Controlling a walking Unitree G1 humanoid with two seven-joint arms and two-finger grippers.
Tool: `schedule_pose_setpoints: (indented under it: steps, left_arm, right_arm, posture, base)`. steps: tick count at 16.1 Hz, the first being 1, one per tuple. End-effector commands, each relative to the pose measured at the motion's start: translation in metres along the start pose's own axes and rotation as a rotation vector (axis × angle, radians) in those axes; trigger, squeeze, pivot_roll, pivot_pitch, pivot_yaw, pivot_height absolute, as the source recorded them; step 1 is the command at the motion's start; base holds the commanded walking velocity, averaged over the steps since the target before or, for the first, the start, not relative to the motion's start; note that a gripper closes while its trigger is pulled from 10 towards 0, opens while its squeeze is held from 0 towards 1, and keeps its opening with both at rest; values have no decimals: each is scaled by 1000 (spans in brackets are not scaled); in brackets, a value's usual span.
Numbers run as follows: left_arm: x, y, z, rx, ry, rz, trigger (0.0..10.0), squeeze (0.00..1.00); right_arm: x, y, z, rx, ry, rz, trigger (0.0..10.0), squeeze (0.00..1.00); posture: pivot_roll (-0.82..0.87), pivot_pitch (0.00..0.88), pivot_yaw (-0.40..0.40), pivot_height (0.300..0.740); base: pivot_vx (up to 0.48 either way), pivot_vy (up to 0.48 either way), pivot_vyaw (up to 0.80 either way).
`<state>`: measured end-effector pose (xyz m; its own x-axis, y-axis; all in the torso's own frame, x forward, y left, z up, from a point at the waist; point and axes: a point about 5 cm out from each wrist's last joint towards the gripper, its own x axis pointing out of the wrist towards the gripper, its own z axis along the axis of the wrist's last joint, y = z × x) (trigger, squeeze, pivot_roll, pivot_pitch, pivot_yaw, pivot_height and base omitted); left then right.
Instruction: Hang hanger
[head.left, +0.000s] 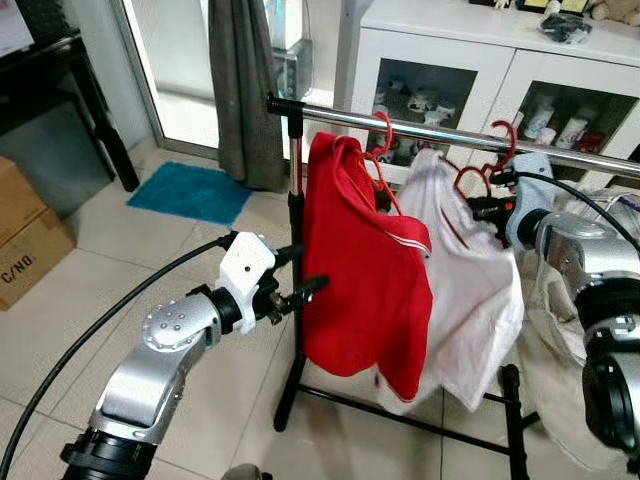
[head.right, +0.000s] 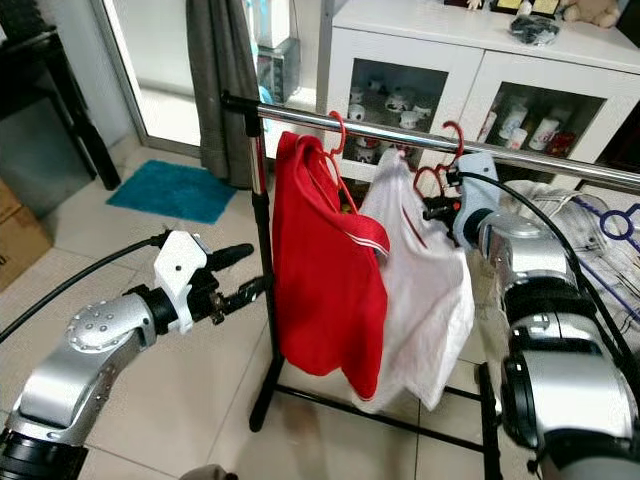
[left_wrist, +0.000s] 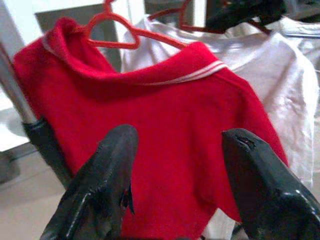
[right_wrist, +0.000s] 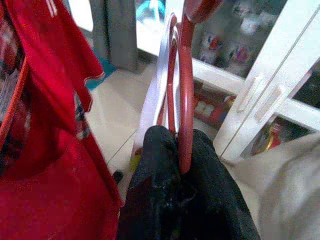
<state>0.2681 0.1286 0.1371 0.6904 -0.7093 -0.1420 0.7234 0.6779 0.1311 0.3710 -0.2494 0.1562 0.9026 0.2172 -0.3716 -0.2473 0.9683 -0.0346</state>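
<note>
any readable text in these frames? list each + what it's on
"C/NO": partial black print on the cardboard box on the floor at far left; the rest is cut off by the frame edge.
Mugs inside the white cabinet: any markings too small and blurred to read.
Nothing legible on the red shirt, white shirt or red hanger.

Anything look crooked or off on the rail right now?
The white shirt hangs askew: its red hanger tilts in the right gripper, which is shut on it, hook over the rail. The red shirt hangs unevenly too. The left gripper is open beside it.
</note>
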Motion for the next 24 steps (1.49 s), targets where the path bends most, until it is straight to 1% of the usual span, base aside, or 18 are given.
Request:
schedule_pose_setpoints:
  steps: [1,2,3,5,6,7,9,10,12,16,20,24]
  left_arm:
    - [1,3,1,25,9,43,10000,0]
    - [2,3,-3,26,21,72,10000,0]
    - [2,3,-3,21,19,81,10000,0]
    - [2,5,-5,4,14,98,10000,0]
    - [1,6,-7,2,17,112,10000,0]
    - [1,5,-8,6,25,110,10000,0]
    - [0,4,-11,9,35,123,10000,0]
    - [-2,5,-14,2,40,146,10000,0]
    - [-3,5,-15,0,42,154,10000,0]
    - [-5,5,-15,-2,39,164,10000,0]
    - [-5,5,-15,-6,37,169,10000,0]
    - [-3,5,-15,-3,37,167,10000,0]
  right_arm:
    - [-4,1,8,13,-66,-9,0,0]
    - [-8,7,5,23,-115,-16,0,0]
    - [-9,9,5,20,-137,-17,0,0]
    - [-13,16,2,-2,-181,-18,0,0]
    - [-20,24,-2,-20,-203,-20,0,0]
    - [-25,31,-8,-28,-211,-21,0,0]
    - [-32,38,-13,-39,-220,-40,0,0]
    - [-38,44,-16,-60,-251,-76,0,0]
    - [-41,47,-19,-46,-266,-109,0,0]
    - [-44,55,-34,-49,-221,-180,0,0]
    - [-45,58,-45,-83,-160,-224,0,0]
    - [-45,59,-47,-86,-146,-242,0,0]
  posture:
    - [-43,0,-28,740]
    - [-51,0,-16,740]
    - [-51,0,-16,740]
    - [-58,0,-8,740]
    - [-62,0,-7,740]
    - [-62,0,-6,740]
    - [-64,0,-8,740]
    - [-63,0,-12,740]
    - [-62,0,-15,740]
    - [-59,0,-21,740]
    - [-67,0,-19,740]
    - [-66,0,-23,740]
  base:
    - [0,0,0]
    - [0,0,0]
    - [0,0,0]
    - [0,0,0]
    - [0,0,0]
    - [0,0,0]
    - [0,0,0]
    - [0,0,0]
    - [0,0,0]
    - [0,0,0]
    - [0,0,0]
    - [0,0,0]
